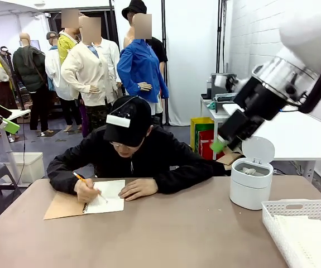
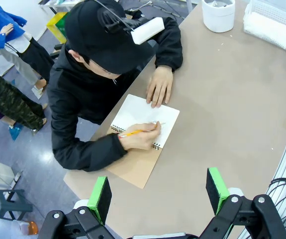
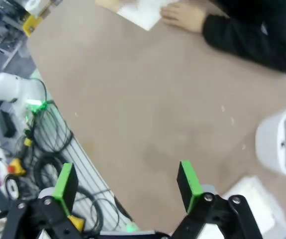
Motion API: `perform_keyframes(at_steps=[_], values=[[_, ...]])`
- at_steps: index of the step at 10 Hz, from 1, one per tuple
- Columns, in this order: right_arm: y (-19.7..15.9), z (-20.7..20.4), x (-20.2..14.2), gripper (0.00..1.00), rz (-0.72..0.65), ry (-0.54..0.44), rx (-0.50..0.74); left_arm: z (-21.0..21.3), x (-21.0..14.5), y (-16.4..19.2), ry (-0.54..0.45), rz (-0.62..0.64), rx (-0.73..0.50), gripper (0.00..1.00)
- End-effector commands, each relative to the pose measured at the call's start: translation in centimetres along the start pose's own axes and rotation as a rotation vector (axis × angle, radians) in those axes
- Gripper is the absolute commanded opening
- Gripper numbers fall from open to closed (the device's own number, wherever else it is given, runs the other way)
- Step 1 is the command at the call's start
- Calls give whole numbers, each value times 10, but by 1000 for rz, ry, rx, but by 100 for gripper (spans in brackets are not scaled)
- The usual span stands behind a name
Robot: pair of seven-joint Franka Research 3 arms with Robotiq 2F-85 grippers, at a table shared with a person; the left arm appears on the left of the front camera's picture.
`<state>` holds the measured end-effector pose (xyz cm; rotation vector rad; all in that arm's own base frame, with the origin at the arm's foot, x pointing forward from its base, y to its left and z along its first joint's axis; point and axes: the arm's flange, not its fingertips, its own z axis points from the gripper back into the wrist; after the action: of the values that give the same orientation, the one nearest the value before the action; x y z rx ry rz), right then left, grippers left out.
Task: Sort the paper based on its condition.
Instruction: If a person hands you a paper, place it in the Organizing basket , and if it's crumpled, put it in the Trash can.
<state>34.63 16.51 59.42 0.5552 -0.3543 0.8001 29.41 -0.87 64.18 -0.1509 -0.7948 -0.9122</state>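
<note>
- Far left of the front view: left gripper [image 1: 4, 124] up off the table past its left edge, green pad showing. From its own wrist cam, fingers [image 2: 101, 197] spread wide, nothing between them, hanging high over the table's near-left edge.
- Left-centre: person leaning over the far edge, writing in a notebook [image 1: 87, 205] with a pencil [image 1: 82, 178]. Other hand [image 1: 138, 188] flat on the table just beside the page. Notebook near the far-left part of the table, brown cover flipped out toward the left edge.
- Middle: big bare stretch of brown table [image 1: 171, 234], loads of open room from the notebook across to the bin.
- Right: white bin [image 1: 250, 184] with lid flipped up, near the far-right edge. Crumpled white paper inside.
- Above the bin: right gripper [image 1: 227, 137] hanging in the air, not touching anything. Wrist cam is blurry but fingers [image 3: 188, 181] apart, holding nothing.
- Far right: white basket [image 1: 302, 226] at the near-right corner, running off the picture's edge. Flat white paper [image 1: 308, 237] lying in it.
</note>
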Motion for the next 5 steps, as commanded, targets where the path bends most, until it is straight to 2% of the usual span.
perform_keyframes(at_steps=[1,3,5], values=[[11,-5,18,100,81,-125,0,0,0,1,-4,2,9,100],[37,-4,35,100,162,-232,-33,0,0,1,-4,2,9,100],[55,-6,54,100,235,-245,-27,0,0,1,-4,2,9,100]])
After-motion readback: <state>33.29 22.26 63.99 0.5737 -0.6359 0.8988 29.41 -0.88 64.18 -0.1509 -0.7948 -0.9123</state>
